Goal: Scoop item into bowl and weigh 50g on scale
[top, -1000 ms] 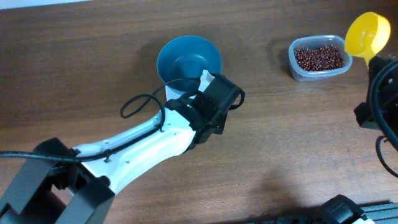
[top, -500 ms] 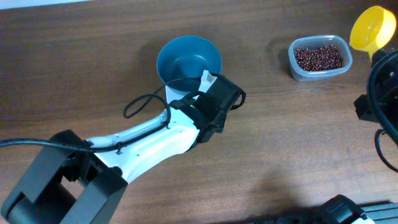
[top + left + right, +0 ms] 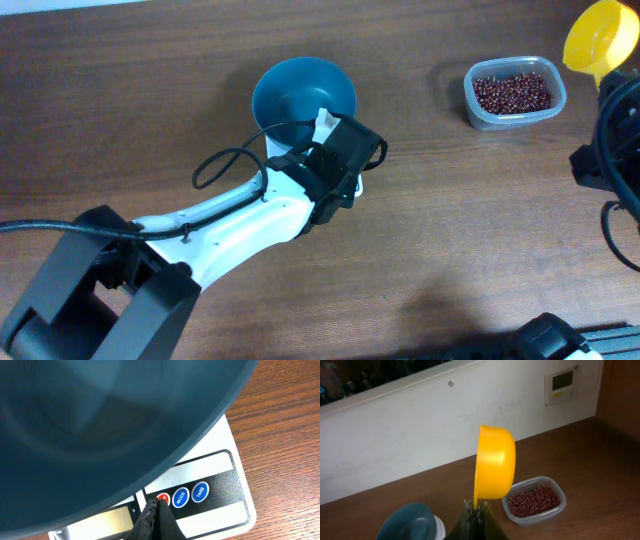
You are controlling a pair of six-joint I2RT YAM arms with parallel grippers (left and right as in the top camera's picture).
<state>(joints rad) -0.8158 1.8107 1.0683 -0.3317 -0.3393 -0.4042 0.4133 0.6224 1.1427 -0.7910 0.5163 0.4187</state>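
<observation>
The teal bowl (image 3: 303,92) stands empty on the white scale (image 3: 227,477), whose front panel shows below the bowl's rim (image 3: 200,445). My left gripper (image 3: 155,503) is shut, and its tip rests on the red button (image 3: 163,498) beside the two blue buttons. In the overhead view that gripper (image 3: 325,124) sits at the bowl's near edge. The item, red-brown beans (image 3: 512,92), fills a clear tub (image 3: 558,491) at the right. My right gripper (image 3: 476,506) is shut on the handle of a yellow scoop (image 3: 494,462), held tipped on its side above the table, near the tub.
The left arm (image 3: 250,215) and its black cable (image 3: 215,165) lie across the table's middle, covering most of the scale. The right arm (image 3: 615,140) is at the right edge. A white wall (image 3: 420,435) runs behind the table.
My left gripper has shifted slightly left and toward the bowl. The yellow scoop has moved a little to the right and up in the overhead view.
</observation>
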